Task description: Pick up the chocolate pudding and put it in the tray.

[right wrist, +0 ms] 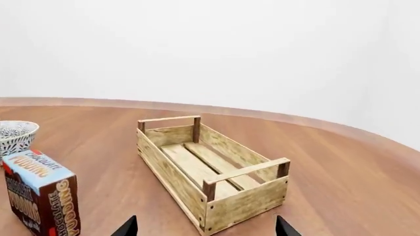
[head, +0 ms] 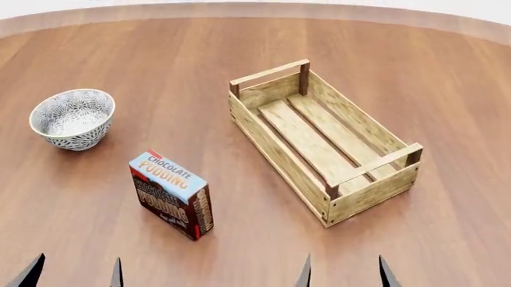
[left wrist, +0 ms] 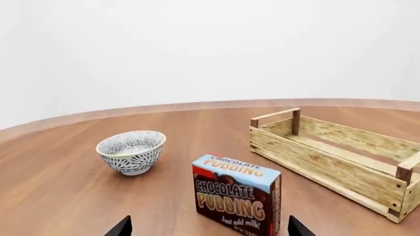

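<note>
The chocolate pudding (head: 172, 194) is a small dark brown carton with a light blue top. It stands upright on the round wooden table, left of the tray (head: 324, 139), which is a long light-wood slatted crate with nothing inside. My left gripper (head: 76, 272) is open near the table's front edge, short of the pudding (left wrist: 237, 193), and only its dark fingertips show. My right gripper (head: 345, 272) is open too, just in front of the tray's near end (right wrist: 211, 172). The pudding (right wrist: 41, 197) also shows in the right wrist view. Nothing is held.
A round grey-white patterned bowl (head: 73, 118) sits at the left, beyond the pudding. The table's curved far edge (head: 255, 11) runs across the back, with a plain white wall behind it.
</note>
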You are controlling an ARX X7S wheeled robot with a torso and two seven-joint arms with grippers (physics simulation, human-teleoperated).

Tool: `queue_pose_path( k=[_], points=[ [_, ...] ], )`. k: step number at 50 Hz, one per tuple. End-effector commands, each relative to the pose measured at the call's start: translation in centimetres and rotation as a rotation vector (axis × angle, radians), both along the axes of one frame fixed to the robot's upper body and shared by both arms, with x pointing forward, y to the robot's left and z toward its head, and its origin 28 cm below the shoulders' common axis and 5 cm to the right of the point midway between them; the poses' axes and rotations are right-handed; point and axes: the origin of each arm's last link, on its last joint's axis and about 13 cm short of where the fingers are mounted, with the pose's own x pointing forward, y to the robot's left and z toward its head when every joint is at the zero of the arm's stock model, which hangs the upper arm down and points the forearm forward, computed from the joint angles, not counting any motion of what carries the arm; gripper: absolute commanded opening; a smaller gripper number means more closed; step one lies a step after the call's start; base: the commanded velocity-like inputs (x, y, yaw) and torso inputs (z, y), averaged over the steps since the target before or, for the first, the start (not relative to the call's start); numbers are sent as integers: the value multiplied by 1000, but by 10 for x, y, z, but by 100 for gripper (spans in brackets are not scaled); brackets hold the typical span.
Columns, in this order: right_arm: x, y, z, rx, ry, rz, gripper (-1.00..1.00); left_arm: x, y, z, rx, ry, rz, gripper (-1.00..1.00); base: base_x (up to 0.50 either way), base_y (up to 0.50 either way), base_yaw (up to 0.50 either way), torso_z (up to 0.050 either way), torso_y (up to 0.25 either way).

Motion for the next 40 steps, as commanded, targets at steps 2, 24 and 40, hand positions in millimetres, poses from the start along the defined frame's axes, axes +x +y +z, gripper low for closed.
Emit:
queue_pose_path(
  k=[2,24,40],
  points=[
    [0,1,3,-1,-15,8,100,-3,-1,6,-1,-17,-10,100,381,139,0,0,0],
    [0,-1,2,25,-12,-1,100,-6,-2,10,-13,-19,-24,100,420,58,0,0,0],
    [1,1,6,22,-20,1,100,-7,-3,12,-14,-26,-30,100,427,0,0,0,0]
  ],
)
